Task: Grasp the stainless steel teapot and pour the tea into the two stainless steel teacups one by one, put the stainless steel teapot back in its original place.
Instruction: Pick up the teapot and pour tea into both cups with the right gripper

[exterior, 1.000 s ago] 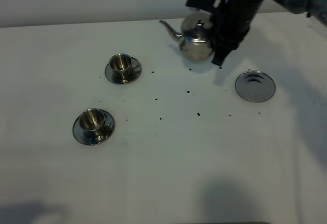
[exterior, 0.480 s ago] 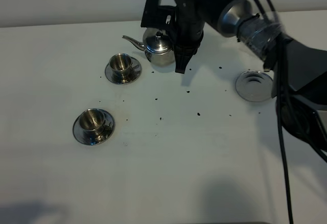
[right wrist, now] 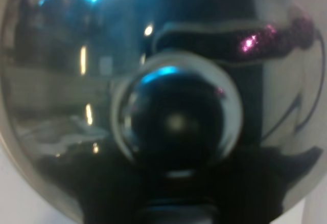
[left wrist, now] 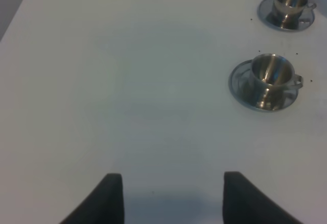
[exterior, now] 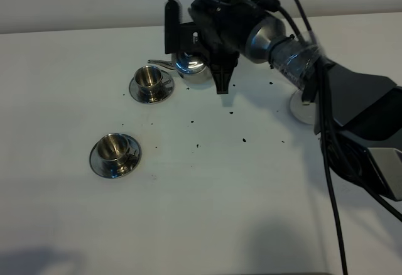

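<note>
Right end effector (exterior: 218, 74), black, is clamped on the small shiny stainless steel teapot (exterior: 188, 66), round body, thin curved spout, knobbed lid. The pot is held up off the white counter (exterior: 207, 187). In the right wrist view the teapot (right wrist: 173, 116) fills the frame: lid knob, blurred reflections, own fingers not readable there.

First stainless steel teacup (exterior: 149, 76), on a round steel saucer (exterior: 139, 91), sits just beside the teapot's spout tip; cannot tell if spout and rim touch. No liquid readable. Second stainless steel teacup (exterior: 114, 147), on its own saucer, sits well apart from the teapot, on the same side as the first, nearer the camera.

Flat round steel disc (exterior: 295, 108) lies well apart from the teapot on the opposite side to the spout, partly hidden by the right arm. Dark specks (exterior: 244, 140) are scattered on the counter below the teapot.

Left end effector (left wrist: 173, 201) stands wide, gripping nothing, high over bare counter, well apart from the teapot; both cups show in its view.
</note>
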You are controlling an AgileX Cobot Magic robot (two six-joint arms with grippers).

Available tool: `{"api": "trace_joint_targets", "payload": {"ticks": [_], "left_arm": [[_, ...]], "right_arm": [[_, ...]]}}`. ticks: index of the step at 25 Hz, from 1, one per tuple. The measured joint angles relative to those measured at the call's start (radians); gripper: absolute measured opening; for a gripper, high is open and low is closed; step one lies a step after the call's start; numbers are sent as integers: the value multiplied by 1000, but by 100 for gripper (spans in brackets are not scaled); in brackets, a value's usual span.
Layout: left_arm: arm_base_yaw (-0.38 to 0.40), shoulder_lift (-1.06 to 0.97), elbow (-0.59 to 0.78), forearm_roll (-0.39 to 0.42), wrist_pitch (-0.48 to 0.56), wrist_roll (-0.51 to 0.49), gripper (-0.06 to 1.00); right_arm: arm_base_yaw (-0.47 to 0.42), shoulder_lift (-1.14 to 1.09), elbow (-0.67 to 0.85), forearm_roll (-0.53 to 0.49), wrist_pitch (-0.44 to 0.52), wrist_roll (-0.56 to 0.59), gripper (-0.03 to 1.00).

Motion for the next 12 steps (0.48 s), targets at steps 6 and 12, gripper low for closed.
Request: {"api": "trace_joint_targets", "payload": {"ticks": [6,12], "left_arm": [[0,0,0,0,0,0,47],[0,0,0,0,0,0,47]], "right_arm": [[11,28,-1,-67,-24,0,18],[11,39,-2,-136,-63,0,18]]}}
